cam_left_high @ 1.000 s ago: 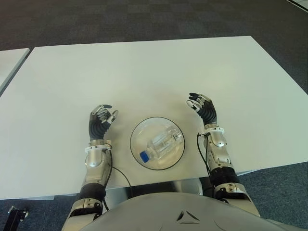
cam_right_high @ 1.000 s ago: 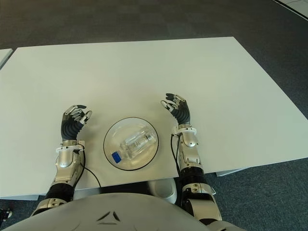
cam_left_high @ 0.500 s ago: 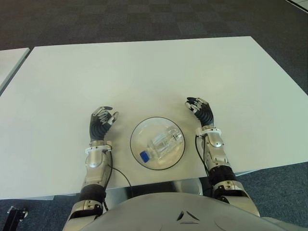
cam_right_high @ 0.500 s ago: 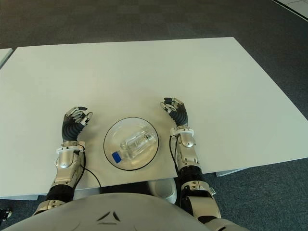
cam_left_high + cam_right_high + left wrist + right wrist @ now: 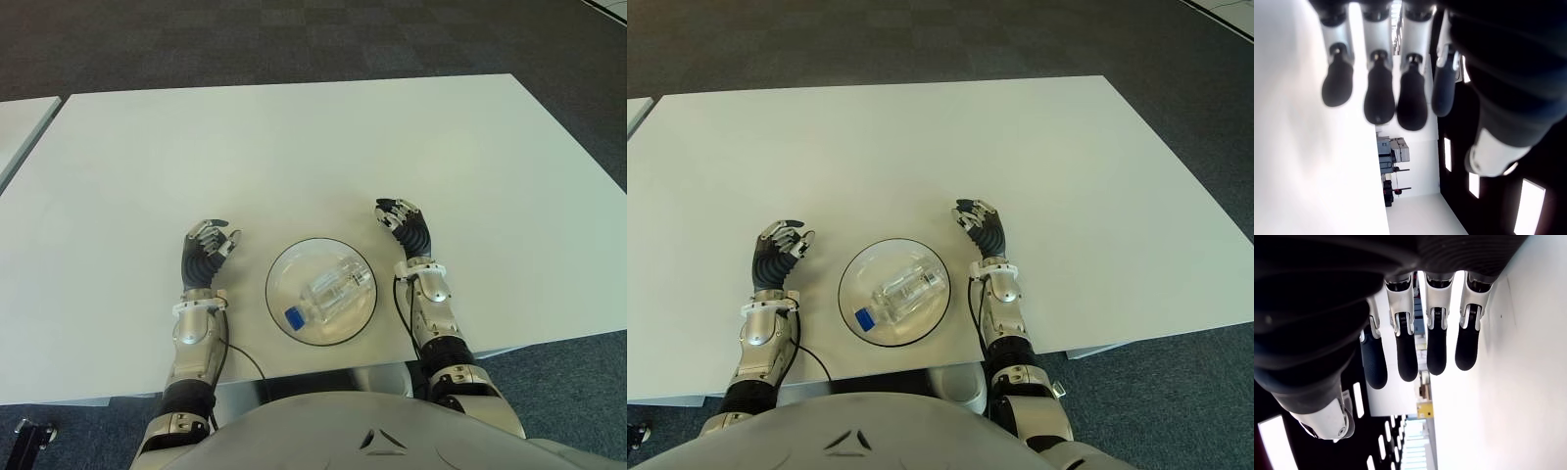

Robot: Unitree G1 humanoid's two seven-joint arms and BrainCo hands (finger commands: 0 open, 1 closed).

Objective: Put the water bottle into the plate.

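You're looking at the water bottle [image 5: 328, 293] lying on its side inside the plate [image 5: 278, 305], blue cap pointing near-left. Your left hand [image 5: 204, 253] is sitting left of the plate and your right hand [image 5: 407, 227] just right of it, both over the white worktop [image 5: 294, 157], fingers loosely relaxed and gripping nothing.

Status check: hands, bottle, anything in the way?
Both hands empty, left hand nearly closed and right hand half closed, flanking the plate. Water bottle lying on its side in the plate. Nothing in the way.
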